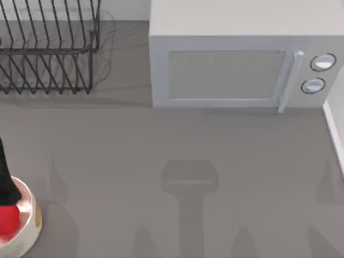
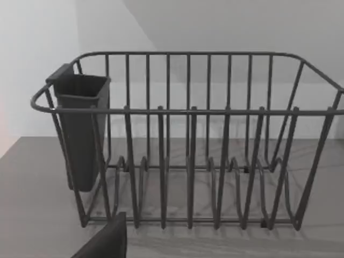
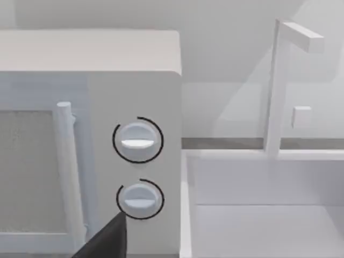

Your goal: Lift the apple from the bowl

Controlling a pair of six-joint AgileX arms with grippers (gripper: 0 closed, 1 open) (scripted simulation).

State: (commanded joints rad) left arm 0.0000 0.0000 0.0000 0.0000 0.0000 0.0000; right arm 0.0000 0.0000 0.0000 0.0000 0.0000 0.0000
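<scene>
The cream-white bowl (image 1: 29, 223) sits at the table's front left corner, partly cut off by the top view's edge. The red apple (image 1: 7, 220) lies inside it, against the left edge of the view. A black part of my left arm (image 1: 5, 177) reaches in from the left edge and overlaps the bowl's far rim, just above the apple. In the left wrist view a dark piece of my left gripper (image 2: 105, 243) pokes in, facing the dish rack. A dark piece of my right gripper (image 3: 105, 241) sits before the microwave's knobs.
A black wire dish rack (image 1: 48, 48) with a dark cutlery cup (image 2: 80, 129) stands at the back left. A white microwave (image 1: 236, 59) fills the back right, its two knobs (image 3: 138, 141) at its right side. A white sink (image 3: 263, 215) with a tap lies beyond it.
</scene>
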